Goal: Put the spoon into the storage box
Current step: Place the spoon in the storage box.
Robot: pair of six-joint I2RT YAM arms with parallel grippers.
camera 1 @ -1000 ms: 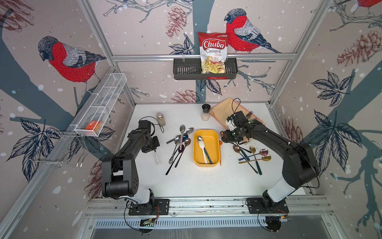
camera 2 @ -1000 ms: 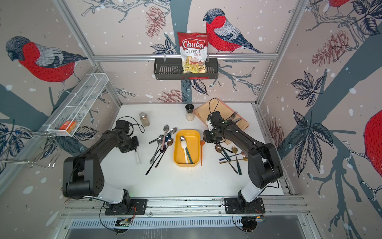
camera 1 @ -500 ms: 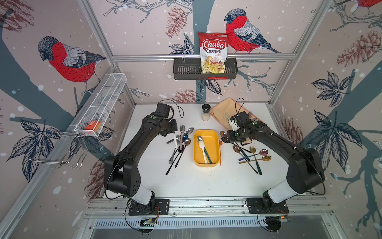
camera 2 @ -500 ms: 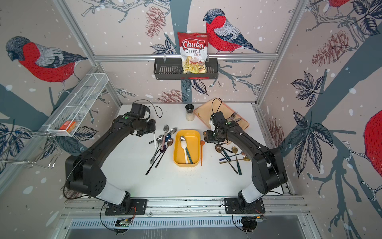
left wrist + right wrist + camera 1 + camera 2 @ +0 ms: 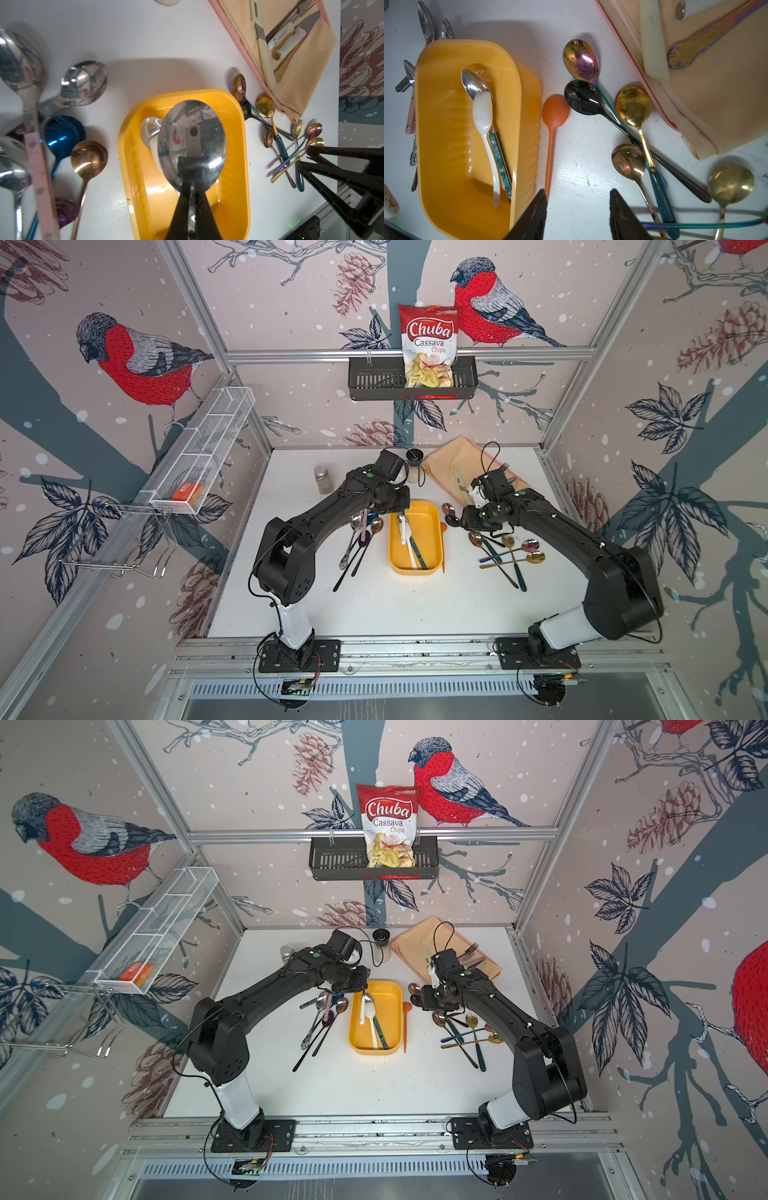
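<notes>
Found spoon (image 5: 191, 133) clamped in left pincer (image 5: 192, 166) over box (image 5: 135, 145) end nearest back edge of counter (image 5: 395, 605), right pincer (image 5: 577, 192) half-open, empty, beside box; advise lowering onto spoons inside (image 5: 483, 116), levelling handle within rim before release.

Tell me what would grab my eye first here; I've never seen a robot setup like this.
Probably the bright yellow storage box in the middle of the white table, with the left gripper shut on a shiny silver spoon over it. Colourful spoons lie scattered on either side of the box, and a red chips bag stands in a dark basket on the back wall.
</notes>
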